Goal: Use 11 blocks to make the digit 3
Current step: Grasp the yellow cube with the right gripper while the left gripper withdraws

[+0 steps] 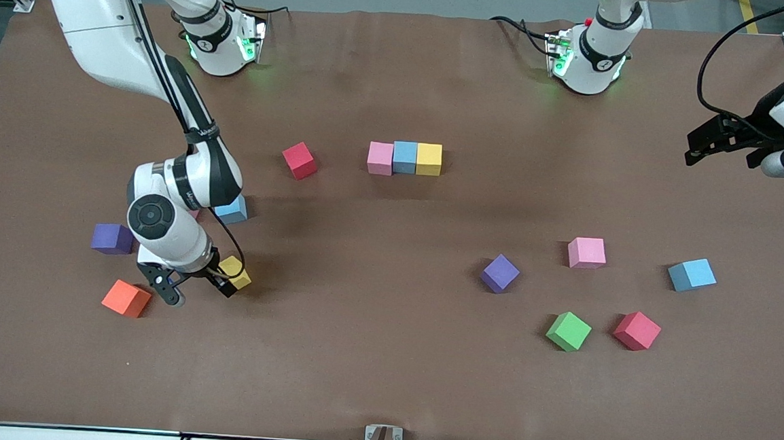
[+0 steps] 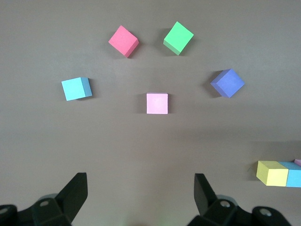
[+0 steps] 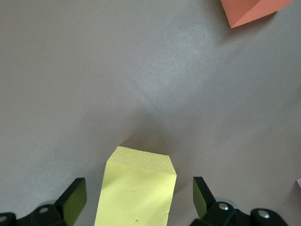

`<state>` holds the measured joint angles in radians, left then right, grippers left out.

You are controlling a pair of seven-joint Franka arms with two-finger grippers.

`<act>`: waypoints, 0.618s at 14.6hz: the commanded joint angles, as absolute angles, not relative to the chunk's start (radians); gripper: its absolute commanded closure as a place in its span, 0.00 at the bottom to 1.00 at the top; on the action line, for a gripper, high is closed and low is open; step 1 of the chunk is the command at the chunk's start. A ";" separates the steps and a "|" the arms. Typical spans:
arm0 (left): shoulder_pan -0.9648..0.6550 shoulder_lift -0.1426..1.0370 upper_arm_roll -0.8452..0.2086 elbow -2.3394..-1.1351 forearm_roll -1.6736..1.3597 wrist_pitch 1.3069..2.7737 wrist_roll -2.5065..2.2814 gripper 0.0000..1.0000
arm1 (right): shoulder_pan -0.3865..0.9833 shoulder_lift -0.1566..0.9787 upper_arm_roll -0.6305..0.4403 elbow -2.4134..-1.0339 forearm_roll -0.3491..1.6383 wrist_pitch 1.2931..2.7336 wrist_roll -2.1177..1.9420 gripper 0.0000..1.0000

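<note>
i see the right gripper [image 1: 197, 288] low in the lower left of the frame, fingers spread wide around a yellow block [image 1: 236, 272], gripping nothing yet. the left gripper [image 1: 699, 147] waits wide open and empty at the upper right edge. a pink-blue-yellow row [image 1: 404, 158] sits upper centre; other blocks [image 1: 568, 331] lie scattered around it.
</note>
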<state>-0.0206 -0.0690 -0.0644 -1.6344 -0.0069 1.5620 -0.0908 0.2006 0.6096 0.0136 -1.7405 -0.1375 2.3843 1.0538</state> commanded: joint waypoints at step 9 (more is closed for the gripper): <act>-0.018 -0.089 -0.055 -1.638 -0.021 1.577 -0.086 0.00 | 0.212 0.624 0.003 -1.752 -0.161 2.390 1.080 0.00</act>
<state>-0.0197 -0.0800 -0.0583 -1.6330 -0.0069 1.5681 -0.0908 0.2029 0.6180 0.0124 -1.7471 -0.1376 2.3821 1.0540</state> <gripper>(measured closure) 0.000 0.000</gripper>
